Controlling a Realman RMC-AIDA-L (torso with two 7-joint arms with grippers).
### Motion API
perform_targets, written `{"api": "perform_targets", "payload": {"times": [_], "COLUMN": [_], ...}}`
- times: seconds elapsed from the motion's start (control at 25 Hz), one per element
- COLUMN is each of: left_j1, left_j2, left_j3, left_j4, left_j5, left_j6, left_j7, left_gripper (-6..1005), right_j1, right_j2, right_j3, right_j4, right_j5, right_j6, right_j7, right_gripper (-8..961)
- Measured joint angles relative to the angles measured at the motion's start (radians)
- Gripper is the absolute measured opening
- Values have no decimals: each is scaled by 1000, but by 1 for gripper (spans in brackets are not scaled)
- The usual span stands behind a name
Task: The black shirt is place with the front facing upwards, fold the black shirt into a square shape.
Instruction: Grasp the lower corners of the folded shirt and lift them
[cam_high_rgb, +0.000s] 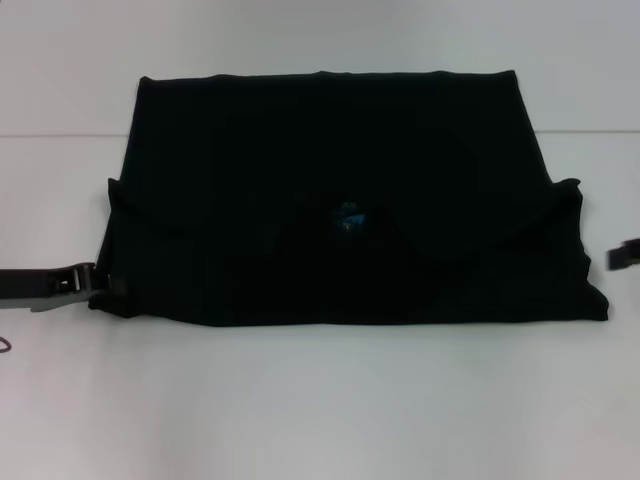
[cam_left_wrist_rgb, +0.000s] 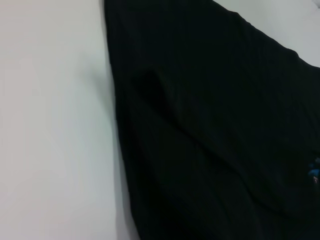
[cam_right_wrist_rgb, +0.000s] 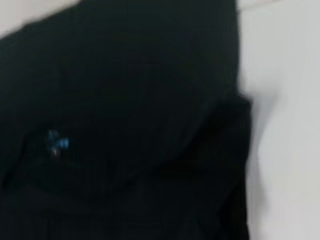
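One black shirt (cam_high_rgb: 340, 200) (folded once) lies on the table (cam_high_rgb: 320, 400); two pincers flank it: the left pincer (cam_high_rgb: 95, 285) touches its corner, grip unclear; the right pincer (cam_high_rgb: 625, 255) stands apart, empty, whether open or closed unclear.

The black shirt (cam_high_rgb: 340, 200) is covering the middle of the white table (cam_high_rgb: 320, 400), leaving bare strips lying open near, far and right. The left gripper (cam_high_rgb: 92, 282) is crowding the shirt's near-left corner, narrowing passage there.

A plain white table (cam_high_rgb: 320, 400) carries the black shirt (cam_high_rgb: 340, 200), which lies flat and folded across its middle (small blue neck label (cam_high_rgb: 348, 218) showing), nearer the far side.
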Motion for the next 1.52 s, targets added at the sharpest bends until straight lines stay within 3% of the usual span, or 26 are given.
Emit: {"api": "perform_targets", "payload": {"times": [0.16,0.64,0.92,1.24,1.52], "left_j1": [1,0,0,-2,-2], "left_j2": [2,-3,-3,-2,0], "left_j3": [-1,-4,-4,-4,-4], "left_j4": [1,2,2,2,2], "left_j5": [0,-3,-5,-7,-9], "left_j6": [0,1,1,7,17], "left_j7": [1,12,12,12,12], "left_gripper": [40,39,40,39,40], "right_j1": [39,76,84,80,77], "right_j2": [0,34,54,58,59], "right_j3": [-46,-109,-110,-134,-134], "right_j4": [106,193,223,222,226], "right_j5": [-2,0,1,-3,-4], "right_j6": [92,239,281,299,310], "right_j7": [-7,-29,-50,-59,-74], "right_gripper": [803,778,763,746,567]}}
